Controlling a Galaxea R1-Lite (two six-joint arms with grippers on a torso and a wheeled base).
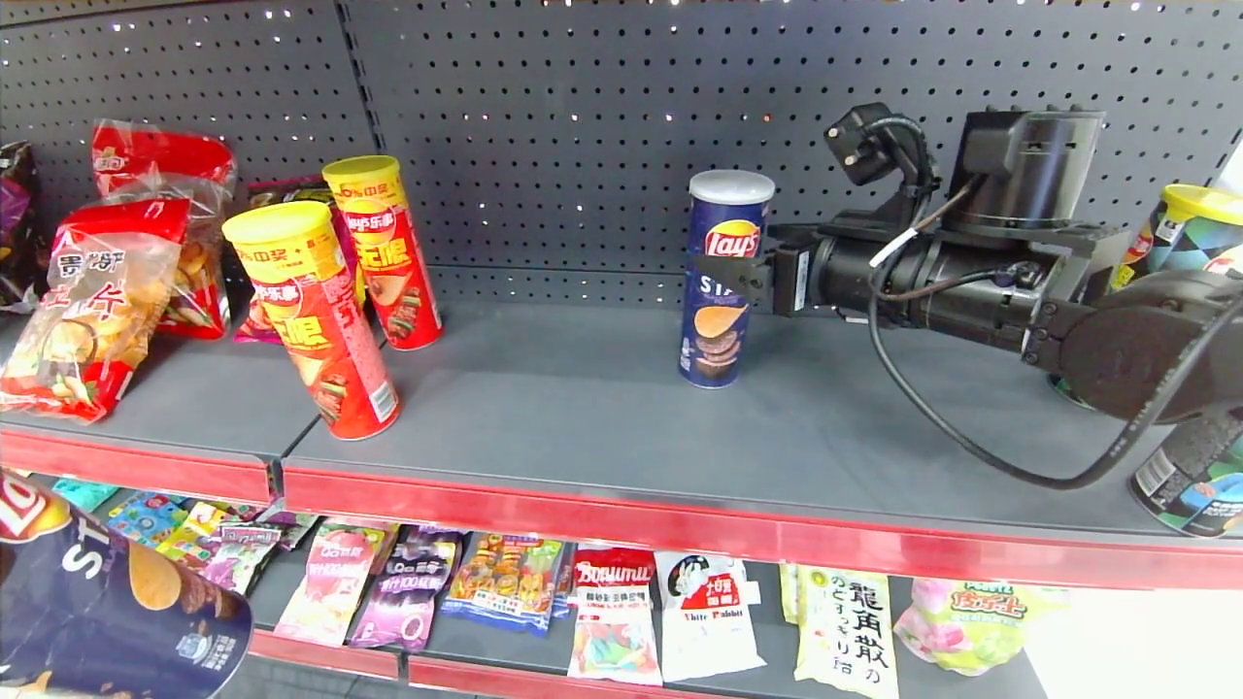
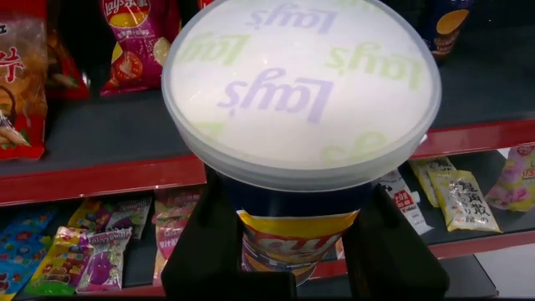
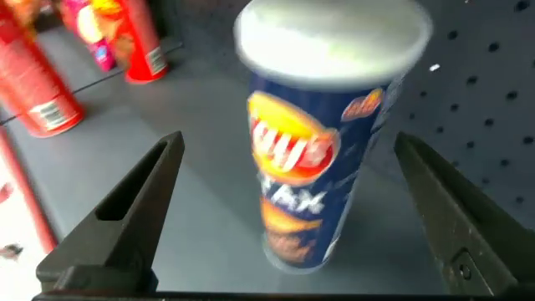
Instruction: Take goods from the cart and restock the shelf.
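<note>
A blue chip can (image 1: 720, 280) with a white lid stands upright in the middle of the grey shelf (image 1: 583, 417). My right gripper (image 1: 735, 273) is at the can's right side, open, with its fingers (image 3: 134, 209) spread wide on either side of the can (image 3: 313, 167) and not touching it. A second blue chip can (image 2: 301, 92), also white-lidded, is held in front of the shelf with my left gripper (image 2: 292, 247) shut on its body. That same can (image 1: 107, 602) sits at the lower left of the head view.
Two red cans with yellow lids (image 1: 313, 330) (image 1: 385, 252) stand left of the blue can, with snack bags (image 1: 87, 301) beyond them. More cans (image 1: 1190, 233) stand at the far right behind my right arm. A red edge strip (image 1: 680, 524) fronts the shelf; the lower shelf holds several bags (image 1: 612, 612).
</note>
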